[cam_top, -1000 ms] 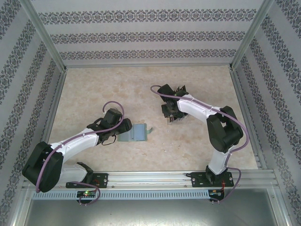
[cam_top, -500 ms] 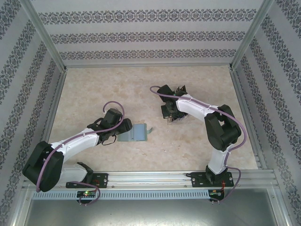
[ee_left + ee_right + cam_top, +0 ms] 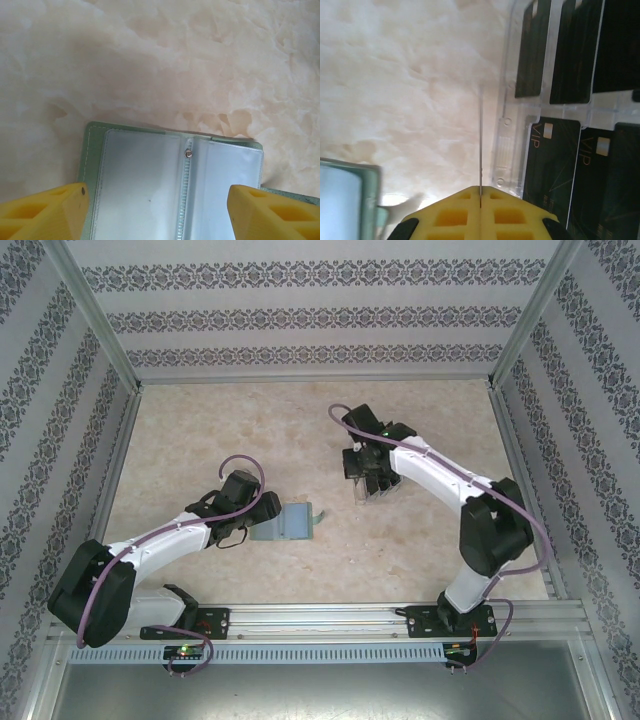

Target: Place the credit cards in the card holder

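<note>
The sage-green card holder [image 3: 287, 523] lies open on the marbled table [image 3: 200, 430], its clear inner sleeves facing up. The left gripper [image 3: 265, 520] is at the holder's far left corner. In the left wrist view its yellow fingers [image 3: 45, 212] stand wide apart, one at each side of the holder, closed on nothing. They do not touch it. Beyond the holder and to its right rests a clear tray [image 3: 380, 496] with black credit cards [image 3: 555, 165] in its slots. The right gripper [image 3: 365, 472] hangs over that tray, fingers pressed together on a single credit card [image 3: 481, 140], seen edge-on as a thin line.
</note>
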